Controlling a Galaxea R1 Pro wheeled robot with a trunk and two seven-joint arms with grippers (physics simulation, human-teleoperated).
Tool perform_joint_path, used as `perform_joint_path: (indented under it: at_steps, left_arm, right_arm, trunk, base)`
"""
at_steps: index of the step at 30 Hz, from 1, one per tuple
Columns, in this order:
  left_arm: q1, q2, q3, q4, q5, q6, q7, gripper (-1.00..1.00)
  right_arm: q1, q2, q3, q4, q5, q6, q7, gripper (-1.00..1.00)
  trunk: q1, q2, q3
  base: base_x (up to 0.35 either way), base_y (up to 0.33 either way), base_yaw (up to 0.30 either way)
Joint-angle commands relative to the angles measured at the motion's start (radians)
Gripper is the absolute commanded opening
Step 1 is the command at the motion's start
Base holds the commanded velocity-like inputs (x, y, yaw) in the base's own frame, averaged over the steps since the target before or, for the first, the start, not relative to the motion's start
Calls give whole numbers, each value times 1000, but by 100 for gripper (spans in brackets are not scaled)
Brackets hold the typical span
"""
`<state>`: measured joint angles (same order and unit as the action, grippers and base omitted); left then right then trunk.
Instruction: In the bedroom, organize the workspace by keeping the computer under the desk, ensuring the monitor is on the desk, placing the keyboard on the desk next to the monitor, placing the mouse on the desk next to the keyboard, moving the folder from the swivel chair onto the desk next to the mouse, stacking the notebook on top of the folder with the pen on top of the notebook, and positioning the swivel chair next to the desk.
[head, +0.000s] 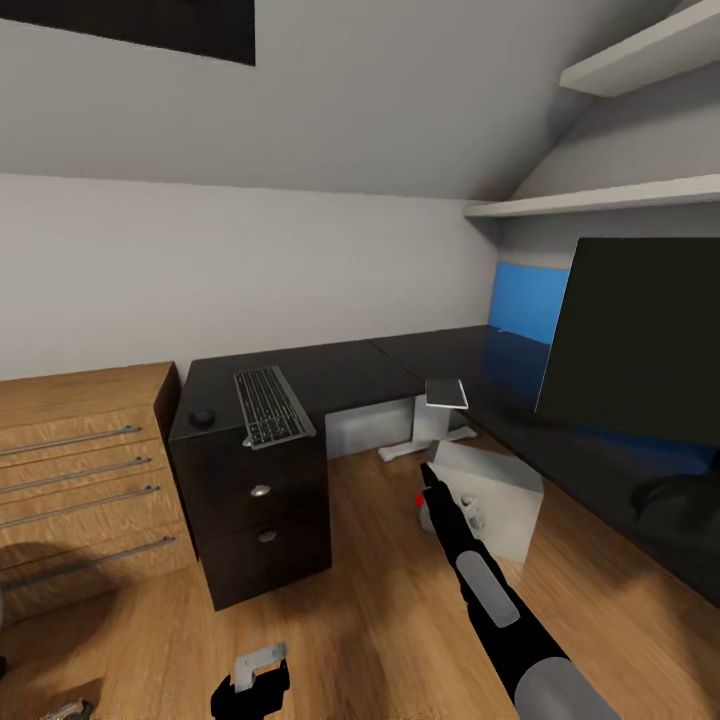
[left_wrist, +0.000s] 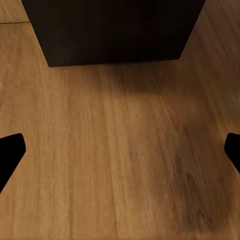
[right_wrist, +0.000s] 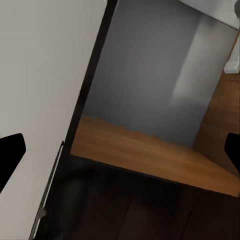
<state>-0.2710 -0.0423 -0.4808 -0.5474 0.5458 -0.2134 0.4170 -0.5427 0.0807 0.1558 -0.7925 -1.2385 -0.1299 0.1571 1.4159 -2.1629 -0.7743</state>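
In the head view, an L-shaped black bench (head: 340, 372) stood against the pale wall of the attic bedroom (head: 300, 110), with its black drawer unit (head: 262, 500) carrying round silver knobs at the near end. The keyboard (head: 270, 406) lay on the bench top above the drawer unit, and a small round black object (head: 203, 417) sat just beside the keyboard, toward the wooden dresser (head: 85, 480). The monitor (head: 640, 330) rose dark and wide on the other wing of the bench, and a bright blue panel (head: 528, 300) showed behind the monitor. The computer (head: 490, 495), a light grey box with a red light, sat on the wooden floor (head: 380, 620) just in front of the bench, partly under its edge. The right arm (head: 490, 590) reached toward the computer, with the right claw (head: 432, 492) at the computer's front, too small to tell its grip here. The left claw (head: 255, 672) hung low over the floor in front of the drawer unit. In the left wrist view, the left claw's fingers (left_wrist: 11, 152) stood wide apart over bare floor, holding nothing, with the drawer unit's base beyond. In the right wrist view, the right claw's fingers (right_wrist: 11, 150) also stood wide apart, empty, facing a light grey surface beside a dark edge.
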Motion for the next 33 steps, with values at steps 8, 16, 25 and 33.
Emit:
perform_joint_path:
  at_steps: [8,16,25,33]
  left_arm:
    - [3,0,-8,-1,11,-7,6,100]
    - [3,2,-8,3,12,-5,6,100]
    - [4,3,-10,-20,12,24,8,100]
    - [4,6,13,-522,26,520,23,100]
  right_arm:
    - [-1,-59,-26,-7,-110,-2,19,100]
    - [-1,-80,-42,-39,-222,0,19,100]
    - [-6,-94,-56,-187,-237,-1,-80,100]
    - [-12,-111,-87,-227,-242,-1,-170,100]
  trunk:
    - [4,-8,-4]
    - [4,-8,-4]
    - [4,-8,-4]
    - [4,-8,-4]
  base:
    - [0,0,0]
    - [0,0,0]
    - [0,0,0]
    - [0,0,0]
